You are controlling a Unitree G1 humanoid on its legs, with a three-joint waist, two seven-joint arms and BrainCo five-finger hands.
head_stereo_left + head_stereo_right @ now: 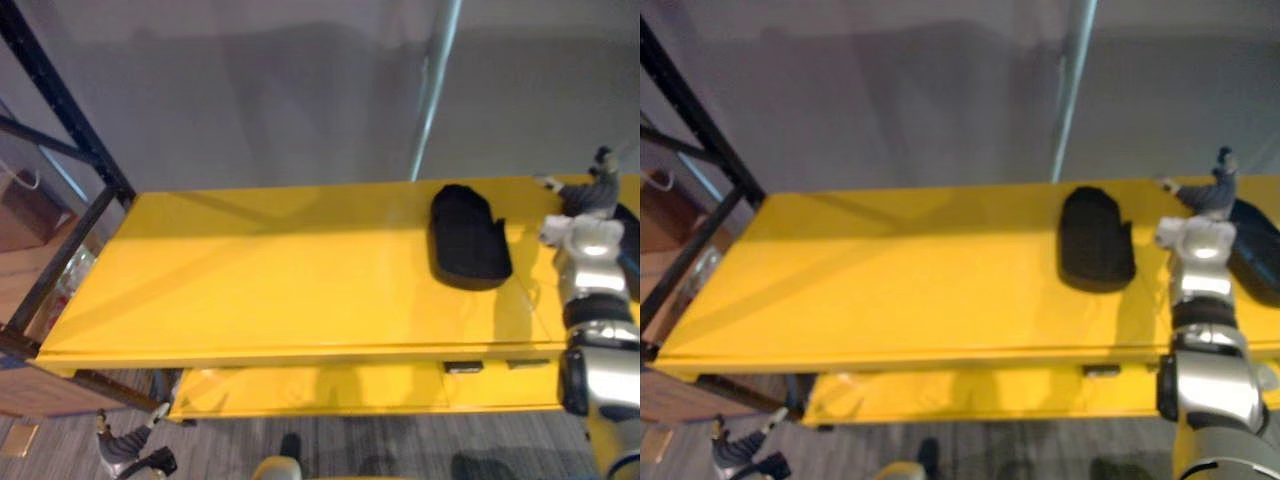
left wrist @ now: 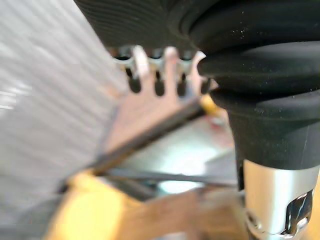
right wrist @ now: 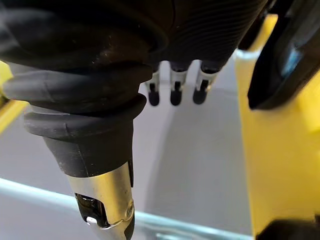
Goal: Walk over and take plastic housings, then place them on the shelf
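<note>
A black housing [image 1: 468,238] is lying flat on the shelf's [image 1: 280,270] yellow top board, right of centre and towards the far edge. It is a matte, oblong shell, rounded at its far end and a little wider at its near end, with a shallow raised rim. Its long side is running from near to far.

A second housing [image 1: 1255,250], equally black, is lying at the board's right end, partly cut off by the view's edge. In the right wrist view it [image 3: 285,55] is showing a glossy dark edge against the yellow.

The right hand [image 1: 595,195] is hovering over the far right part of the board, between the two housings and just beside the second one. Its fingers [image 3: 175,90] are reaching out straight and relaxed, the thumb is sticking out to the left, and it is gripping nothing.

The left hand [image 1: 122,452] is hanging low at the near left, below the shelf and above the grey floor [image 1: 400,440]. Its fingers [image 2: 142,65] are lying loosely spread in a row, holding nothing.

A lower board [image 1: 320,390] is showing under the top one. A black frame [image 1: 60,110] is rising at the shelf's left end, and a grey pole [image 1: 435,90] is standing behind it.
</note>
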